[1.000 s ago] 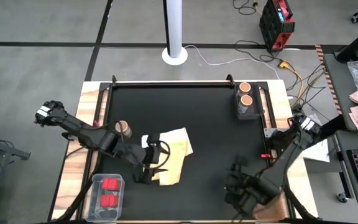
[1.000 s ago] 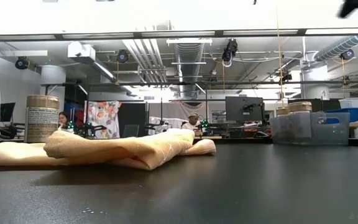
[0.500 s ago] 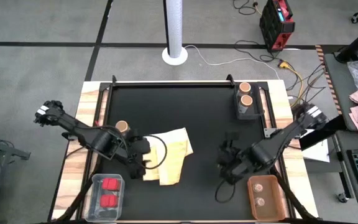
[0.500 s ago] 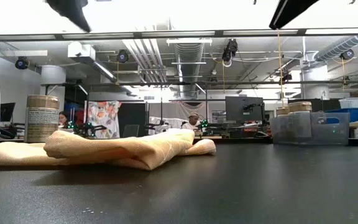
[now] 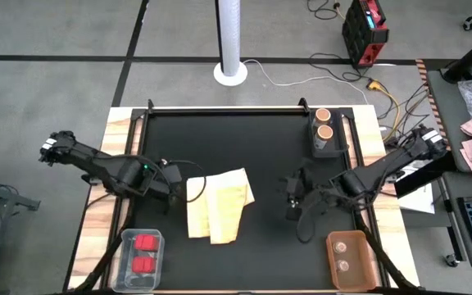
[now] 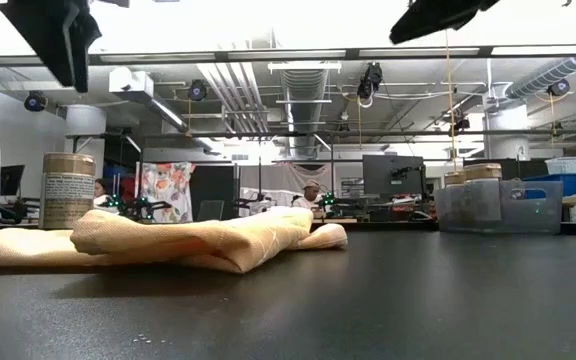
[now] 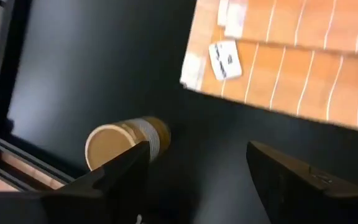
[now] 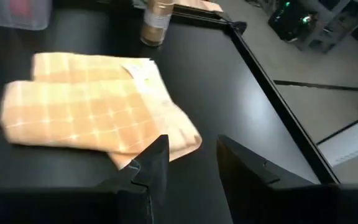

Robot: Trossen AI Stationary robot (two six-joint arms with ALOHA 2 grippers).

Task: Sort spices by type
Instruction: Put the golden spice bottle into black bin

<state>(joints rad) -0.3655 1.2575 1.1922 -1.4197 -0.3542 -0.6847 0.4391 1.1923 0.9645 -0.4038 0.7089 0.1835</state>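
Observation:
One short round jar (image 7: pixel 122 144) with a tan top stands upright on the black table, near its left edge; in the high view my left arm covers it. My left gripper (image 7: pixel 197 155) hangs open above the table just right of that jar, beside the folded yellow cloth (image 5: pixel 216 205). My right gripper (image 8: pixel 191 146) is open too, hovering over the table's middle (image 5: pixel 292 197), right of the cloth and facing it. Two more tan-topped jars (image 5: pixel 324 124) stand in a grey bin. Red blocks (image 5: pixel 143 252) lie in a clear bin, and two pale round ones (image 5: pixel 347 254) in a brown tray.
The grey bin (image 5: pixel 315 144) sits at the far right corner, the clear bin (image 5: pixel 126 266) at the near left corner, and the brown tray (image 5: pixel 332 262) at the near right corner. The cloth lies flat left of centre. Raised rails run along the table's edges.
My left gripper has drawn back from the cloth's near left side toward the far left, ending beside the lone jar. My right gripper has swung from over the brown tray at the near right corner toward the table's middle, uncovering the tray. Cloth and jar have stayed put.

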